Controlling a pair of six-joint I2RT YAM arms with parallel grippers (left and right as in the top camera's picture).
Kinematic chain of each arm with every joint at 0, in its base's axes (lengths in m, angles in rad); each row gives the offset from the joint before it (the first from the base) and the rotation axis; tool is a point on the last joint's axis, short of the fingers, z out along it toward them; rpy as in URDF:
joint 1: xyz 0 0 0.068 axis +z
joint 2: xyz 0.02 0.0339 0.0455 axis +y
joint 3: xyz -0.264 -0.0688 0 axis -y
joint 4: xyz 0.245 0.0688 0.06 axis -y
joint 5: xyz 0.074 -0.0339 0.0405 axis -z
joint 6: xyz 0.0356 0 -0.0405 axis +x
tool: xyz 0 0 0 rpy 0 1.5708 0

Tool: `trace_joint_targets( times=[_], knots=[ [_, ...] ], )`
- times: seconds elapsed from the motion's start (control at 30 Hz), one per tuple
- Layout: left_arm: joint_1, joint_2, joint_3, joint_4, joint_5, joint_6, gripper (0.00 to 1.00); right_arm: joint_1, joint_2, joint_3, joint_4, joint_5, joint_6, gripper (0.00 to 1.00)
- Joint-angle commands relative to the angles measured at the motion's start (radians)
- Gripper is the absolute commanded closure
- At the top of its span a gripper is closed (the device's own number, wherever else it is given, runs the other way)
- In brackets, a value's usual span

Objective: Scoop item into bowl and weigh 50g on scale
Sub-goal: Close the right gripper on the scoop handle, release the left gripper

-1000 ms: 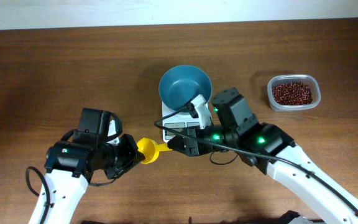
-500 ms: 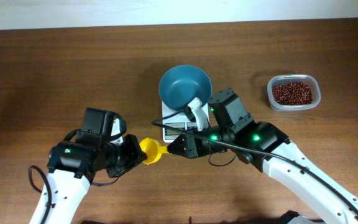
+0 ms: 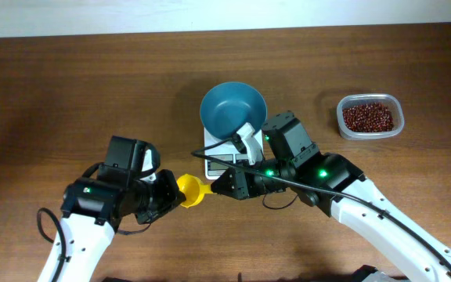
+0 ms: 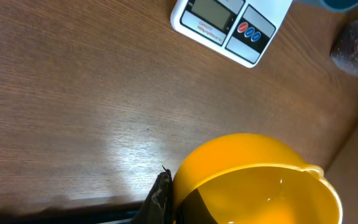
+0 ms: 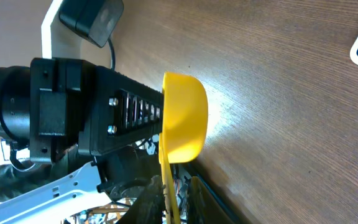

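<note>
Beans point(image 3: 368, 117) fill tub point(image 3: 370, 97) overhead; right wrist view shows right gripper point(image 5: 169, 202) pinching yellow scoop point(image 5: 185, 118) handle, left gripper point(image 3: 174, 196) seemingly clasping cup.

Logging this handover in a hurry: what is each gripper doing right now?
Left gripper: closed on the yellow scoop.
Right gripper: fingers either side of the scoop's handle; cannot tell if closed.

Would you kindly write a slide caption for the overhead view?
A yellow plastic scoop between left gripper and right gripper, before white rectangular scale bearing empty round teal bowl.
</note>
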Motion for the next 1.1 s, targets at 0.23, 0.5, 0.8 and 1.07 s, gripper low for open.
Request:
trace_joint_targets(
  times=[0.23,0.5,0.8,1.07],
  knots=[
    [-0.029,-0.002,-0.001,-0.002,-0.042,-0.052,1.0,0.006,0.006,0.013,0.01,-0.039,0.006,0.87],
    [-0.029,-0.002,-0.001,-0.001,-0.068,-0.081,1.0,0.006,0.006,0.013,0.006,-0.047,0.013,0.87],
    [-0.029,-0.002,-0.001,0.01,-0.075,-0.111,1.0,0.006,0.006,0.013,-0.01,-0.047,0.013,0.82],
    [-0.029,-0.002,-0.001,0.01,-0.071,-0.111,1.0,0.006,0.006,0.013,-0.009,-0.047,0.013,0.88]
  ],
)
